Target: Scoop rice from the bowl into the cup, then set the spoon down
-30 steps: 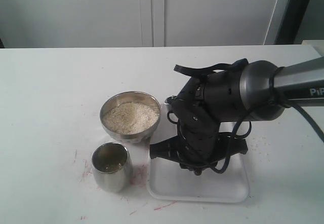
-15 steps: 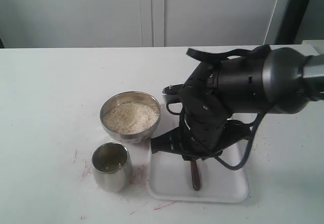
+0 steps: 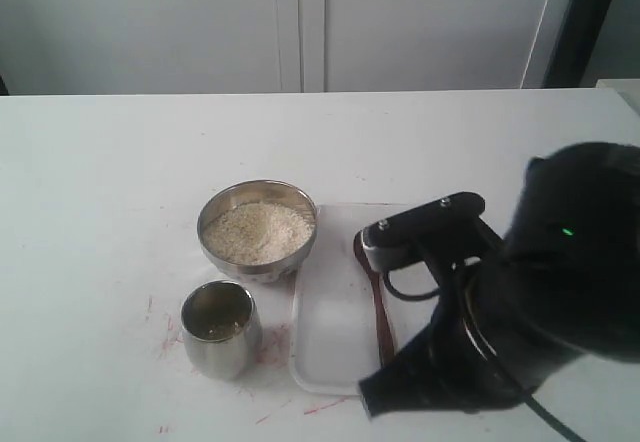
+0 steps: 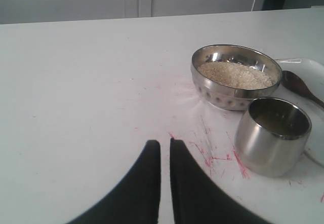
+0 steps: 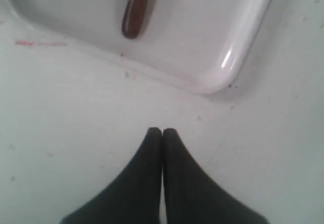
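The steel bowl [image 3: 240, 262] holds a mound of rice [image 3: 258, 232] left of a white tray [image 3: 330, 312]. In front of the bowl stands the smaller steel cup [image 3: 222, 350] with some grains inside. The reddish-brown wooden spoon [image 3: 379, 302] lies flat on the tray, free of any gripper. In the right wrist view my right gripper [image 5: 162, 130] is shut and empty over bare table, beyond the tray's corner [image 5: 238, 41] and the spoon's handle end [image 5: 137, 8]. My left gripper [image 4: 164, 142] is shut to a thin slit, empty, well short of the cup [image 4: 272, 135], bowl [image 4: 235, 95] and rice [image 4: 235, 74].
My bulky black right arm [image 3: 540, 302] fills the front right of the exterior view and hides the tray's right part. Red scribble marks [image 4: 217, 155] cover the white table by the cup. A white wall stands behind the table.
My right arm has risen off the tray and drawn back to the front right. The spoon, hidden under the gripper a second ago, now lies released on the tray.
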{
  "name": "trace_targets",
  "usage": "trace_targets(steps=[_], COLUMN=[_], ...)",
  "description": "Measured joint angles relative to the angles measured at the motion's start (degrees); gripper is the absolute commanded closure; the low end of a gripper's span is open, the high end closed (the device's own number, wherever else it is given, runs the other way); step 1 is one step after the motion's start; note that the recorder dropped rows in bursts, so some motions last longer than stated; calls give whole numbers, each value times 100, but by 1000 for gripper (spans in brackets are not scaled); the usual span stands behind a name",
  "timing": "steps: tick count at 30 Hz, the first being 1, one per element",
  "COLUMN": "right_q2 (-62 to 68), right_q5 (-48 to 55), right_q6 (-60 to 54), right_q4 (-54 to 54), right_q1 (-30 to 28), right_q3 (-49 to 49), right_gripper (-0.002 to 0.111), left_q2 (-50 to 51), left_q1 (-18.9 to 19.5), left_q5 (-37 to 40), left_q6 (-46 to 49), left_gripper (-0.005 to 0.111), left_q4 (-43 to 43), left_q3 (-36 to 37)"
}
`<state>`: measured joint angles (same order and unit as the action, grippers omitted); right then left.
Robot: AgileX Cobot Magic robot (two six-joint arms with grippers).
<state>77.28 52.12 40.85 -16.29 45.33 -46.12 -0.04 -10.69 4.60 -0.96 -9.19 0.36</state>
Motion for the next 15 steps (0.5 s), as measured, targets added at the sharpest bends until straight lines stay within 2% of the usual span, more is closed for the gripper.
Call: trace_targets(steps=[6, 15], right_q2=[-1064, -1992], right_q5=[36, -82], right_q6=[0, 0], right_q4=[149, 244], right_q1=[564, 715], right_q3=[498, 580], right_gripper=[108, 108], left_q2=[0, 0], left_q1=[0, 0], left_q5=[0, 0], left_q6=[0, 0], left_gripper=[92, 92], left_q4=[0, 0], left_q3=[0, 0])
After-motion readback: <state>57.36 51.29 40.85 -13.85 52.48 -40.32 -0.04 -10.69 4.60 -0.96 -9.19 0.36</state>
